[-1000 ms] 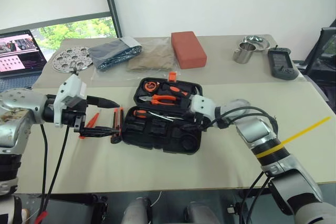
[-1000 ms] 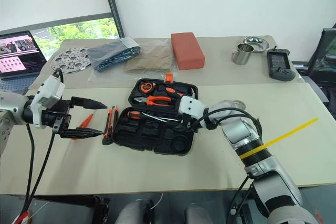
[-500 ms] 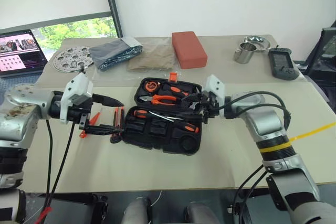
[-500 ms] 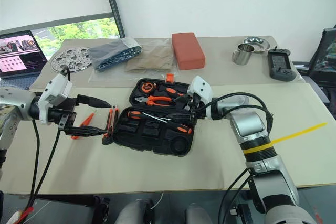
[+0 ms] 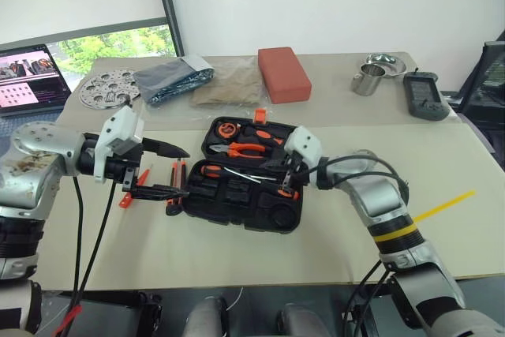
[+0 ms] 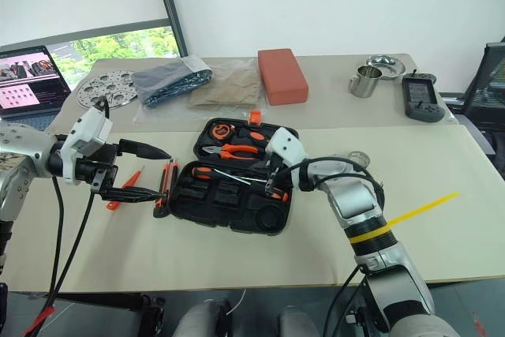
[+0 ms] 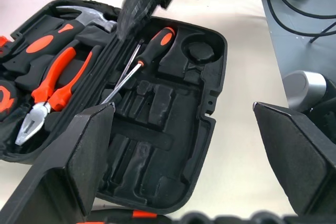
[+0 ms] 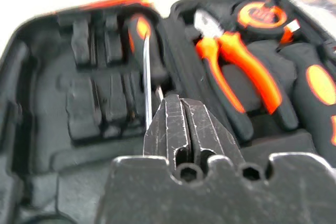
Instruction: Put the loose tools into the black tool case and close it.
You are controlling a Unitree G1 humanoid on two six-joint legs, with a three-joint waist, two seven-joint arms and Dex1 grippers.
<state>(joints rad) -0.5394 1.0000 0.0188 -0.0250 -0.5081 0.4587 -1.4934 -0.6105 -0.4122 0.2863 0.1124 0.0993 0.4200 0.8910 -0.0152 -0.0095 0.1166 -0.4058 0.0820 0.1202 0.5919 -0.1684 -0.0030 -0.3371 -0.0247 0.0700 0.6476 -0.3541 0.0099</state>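
Black tool case [image 5: 245, 195] open on tabletop [image 5: 237, 250]; right claw [image 8: 181, 129] now pinched closed, empty, above screwdrivers [image 7: 144, 56]; left claw [image 5: 170, 171] gapes wide, empty.

The black tool case [image 5: 251, 173] lay open mid-table, pliers [image 5: 246, 148] in its far half, two screwdrivers [image 7: 140, 59] in its near half; probably another screwdriver [image 6: 124, 189] lay left.

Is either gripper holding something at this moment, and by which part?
Nothing is held. The left gripper is open beside the black tool case. The right gripper is shut above it, with nothing in its grip.
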